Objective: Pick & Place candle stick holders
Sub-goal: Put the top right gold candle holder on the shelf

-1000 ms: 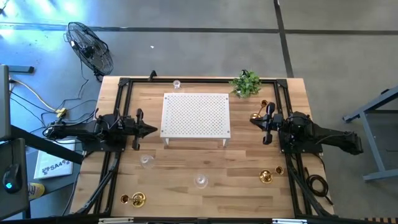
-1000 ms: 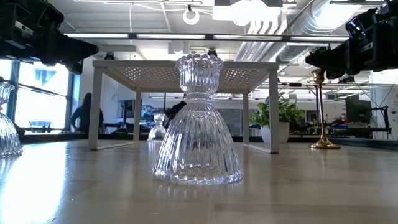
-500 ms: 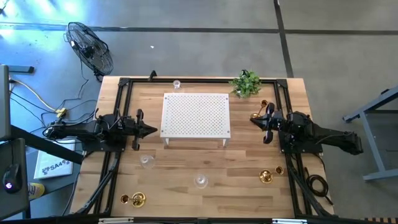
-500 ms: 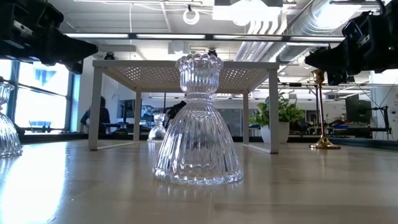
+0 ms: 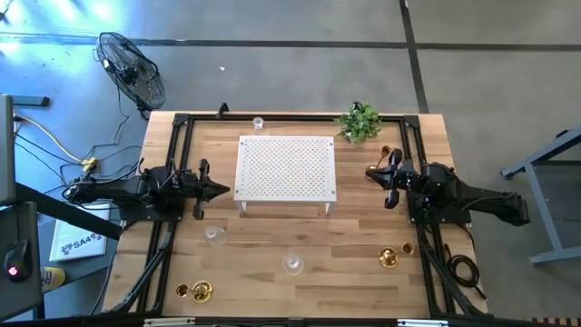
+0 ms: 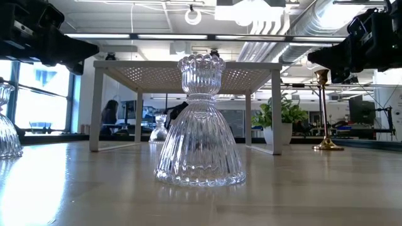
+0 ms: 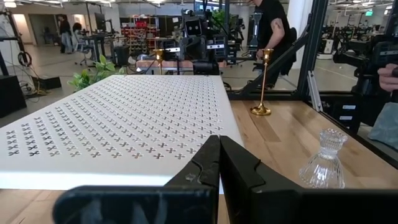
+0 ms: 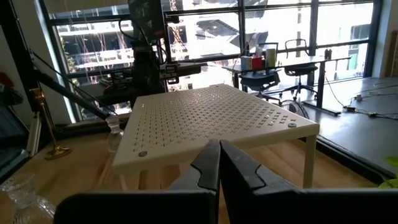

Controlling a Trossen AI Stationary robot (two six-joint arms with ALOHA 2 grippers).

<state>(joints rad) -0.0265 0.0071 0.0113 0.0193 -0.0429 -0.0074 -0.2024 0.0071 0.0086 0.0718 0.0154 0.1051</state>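
The candle stick holders [image 5: 292, 264] are seen standing upright, long axes vertical, scattered round the frame's lower half, right side and top edge; a clear glass one [image 6: 200, 122] fills the low view's centre. The white perforated platform [image 5: 286, 167] occupies the middle, a green plant [image 5: 359, 121] at upper right. The left gripper [image 5: 221, 190] and right gripper [image 5: 370, 172], fingers pressed together and holding nothing, are held at the platform's left and right sides.

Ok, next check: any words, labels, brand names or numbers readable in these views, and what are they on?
"SA4", as far as it can be made out: on a white sheet or box lying on the floor left of the table; the smaller print under it is too small to read.
Nothing readable on the white perforated stand, the candle holders or the arms.
Signs in the room behind the table: too blurred to read.
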